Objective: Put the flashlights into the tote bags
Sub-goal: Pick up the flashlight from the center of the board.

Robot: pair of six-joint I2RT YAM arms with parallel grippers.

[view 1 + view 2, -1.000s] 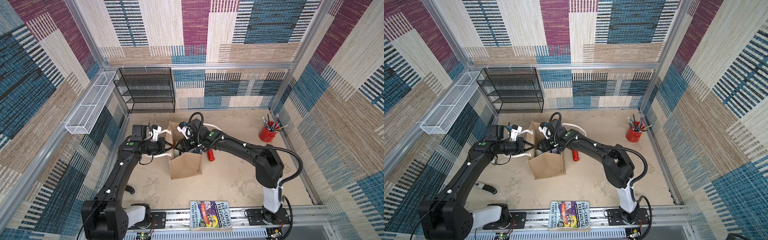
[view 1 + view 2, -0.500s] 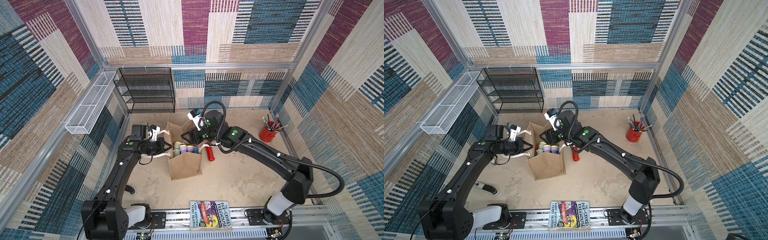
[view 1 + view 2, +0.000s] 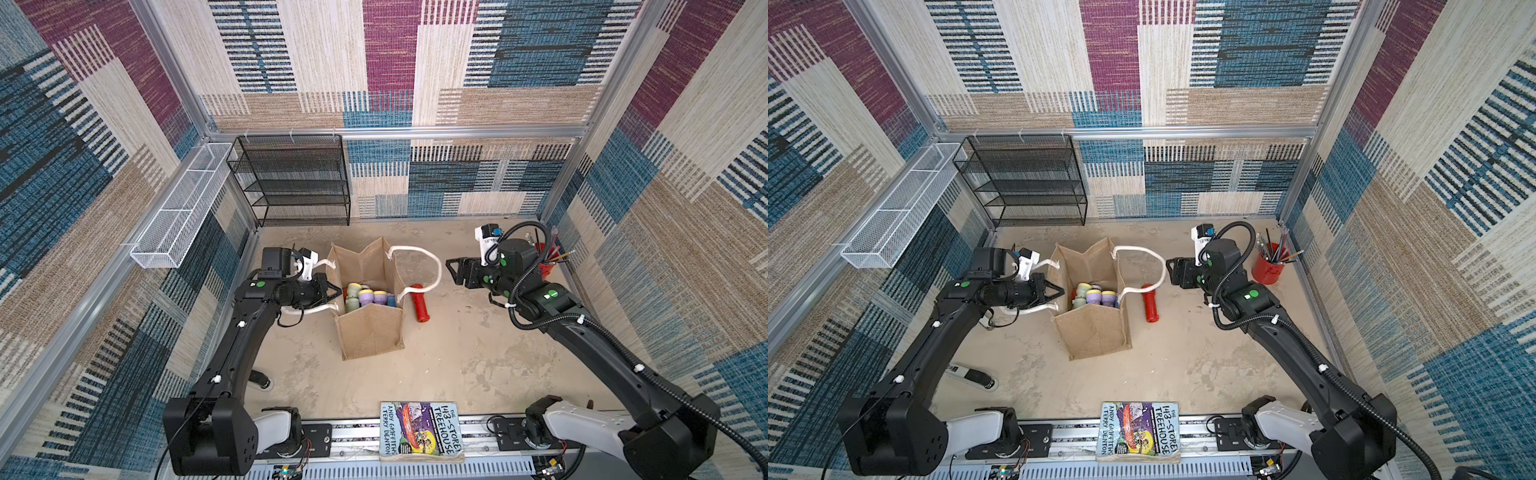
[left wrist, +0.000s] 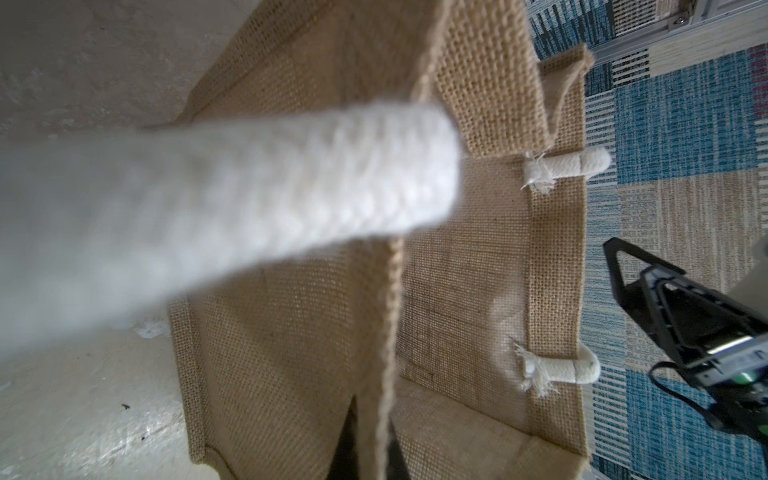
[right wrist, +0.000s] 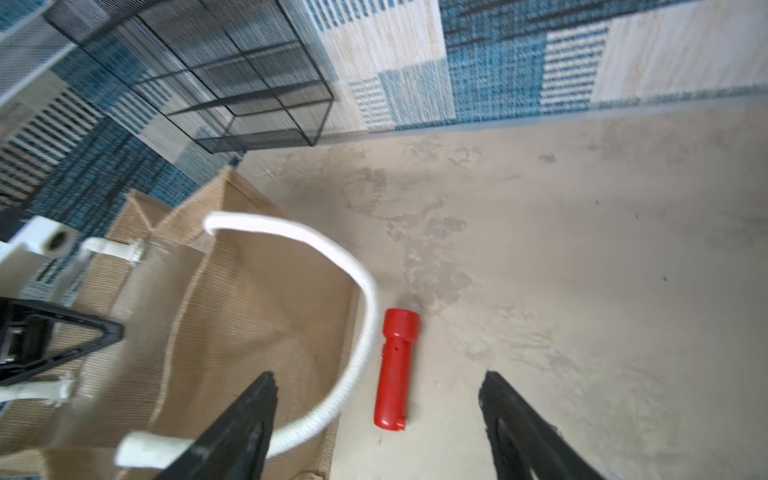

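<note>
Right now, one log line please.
left tool: shut on tote bag | right tool: open | red flashlight: on table | several other flashlights: bagged

Lighting: bright, even, diffuse, from overhead; no glare.
Shadows: faint and soft on the bench (image 3: 478, 365) around the tote bag (image 3: 370, 332).
Top views: sharp, with wide-angle stretch at the edges.
Left wrist view: rope handle (image 4: 232, 208) at 9 o'clock badly out of focus; burlap weave crisp.
Right wrist view: motion smear at 8 o'clock; red flashlight (image 5: 395, 370) fairly sharp.
</note>
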